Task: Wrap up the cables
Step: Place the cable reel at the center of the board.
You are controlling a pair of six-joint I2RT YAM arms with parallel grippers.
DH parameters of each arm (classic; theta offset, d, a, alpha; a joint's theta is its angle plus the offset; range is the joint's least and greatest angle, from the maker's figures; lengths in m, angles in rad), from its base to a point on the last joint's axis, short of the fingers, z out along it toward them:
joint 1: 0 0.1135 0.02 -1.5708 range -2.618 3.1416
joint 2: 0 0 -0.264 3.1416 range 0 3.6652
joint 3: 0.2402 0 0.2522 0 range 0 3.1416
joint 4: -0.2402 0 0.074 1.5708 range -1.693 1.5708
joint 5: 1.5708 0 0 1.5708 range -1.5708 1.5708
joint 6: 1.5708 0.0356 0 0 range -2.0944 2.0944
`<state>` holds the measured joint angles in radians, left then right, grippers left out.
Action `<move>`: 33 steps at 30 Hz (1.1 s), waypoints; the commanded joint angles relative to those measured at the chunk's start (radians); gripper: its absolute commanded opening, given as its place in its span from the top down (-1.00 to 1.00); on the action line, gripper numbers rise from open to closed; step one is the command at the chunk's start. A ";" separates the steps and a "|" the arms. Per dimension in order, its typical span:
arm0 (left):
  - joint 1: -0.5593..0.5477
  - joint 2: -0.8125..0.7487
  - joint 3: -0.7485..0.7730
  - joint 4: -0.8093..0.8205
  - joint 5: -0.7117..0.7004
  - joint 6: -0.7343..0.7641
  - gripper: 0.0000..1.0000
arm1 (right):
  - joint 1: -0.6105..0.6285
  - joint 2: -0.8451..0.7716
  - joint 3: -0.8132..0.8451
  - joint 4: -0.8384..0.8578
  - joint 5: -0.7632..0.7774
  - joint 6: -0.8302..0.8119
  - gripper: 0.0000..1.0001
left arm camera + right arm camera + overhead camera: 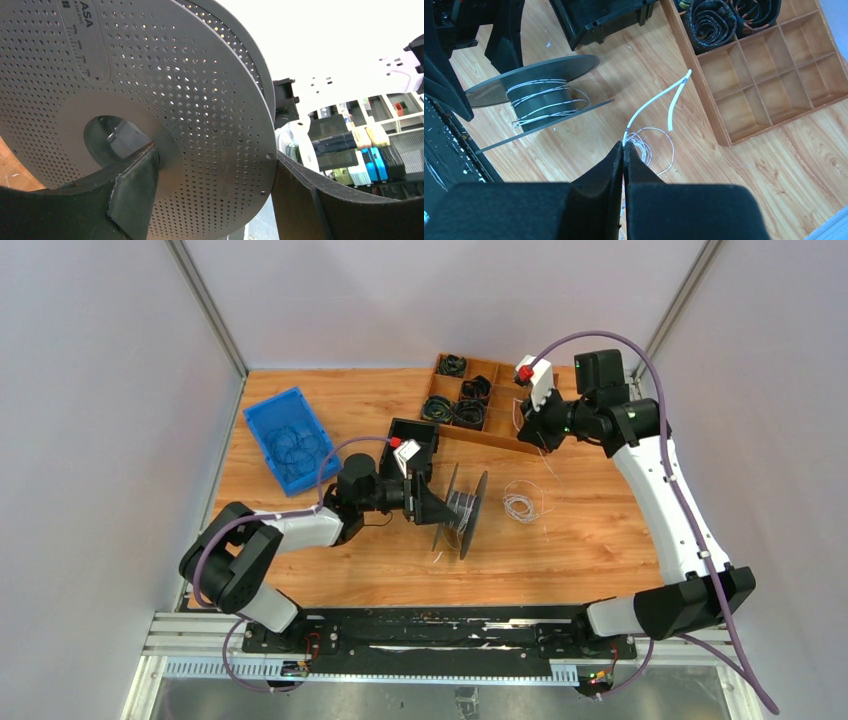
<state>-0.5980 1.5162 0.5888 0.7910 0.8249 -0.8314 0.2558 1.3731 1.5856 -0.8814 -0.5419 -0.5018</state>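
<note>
Mostly good news: cable [649, 104] is thin, light, limp, springy; kinks and snags easily. Few turns sit on spool [534, 70]. Loose loops lie on table [600, 540] between spool and tray [704, 90].

Right gripper [624, 147] pinched tight on stiffer white end: your best hold.

Left gripper [432, 502] spans flange wide, one finger in hub hole, other at rim.

Open wood right of spool; mind tray wall and flange edges.

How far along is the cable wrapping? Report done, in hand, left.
Done: a few turns of cable sit on the spool. In hand: left hand grips the spool's flange, right hand pinches the cable. Left: loose loops on the table to wind.
</note>
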 commanded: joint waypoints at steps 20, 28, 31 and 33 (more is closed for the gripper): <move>0.026 -0.054 0.006 -0.194 -0.036 0.154 -0.73 | 0.077 -0.020 -0.053 -0.031 -0.011 -0.054 0.99; 0.027 -0.077 0.040 -0.264 -0.033 0.232 -0.77 | 0.117 -0.044 -0.062 -0.113 -0.060 -0.173 0.99; 0.026 -0.089 0.069 -0.344 -0.032 0.306 -0.75 | 0.150 -0.046 -0.055 -0.167 -0.063 -0.243 0.99; 0.027 -0.094 0.091 -0.389 -0.028 0.348 -0.73 | 0.165 -0.044 -0.054 -0.192 -0.083 -0.269 0.99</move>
<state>-0.5823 1.4490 0.6281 0.5190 0.8024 -0.6060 0.3771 1.3495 1.5337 -0.9714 -0.5785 -0.6655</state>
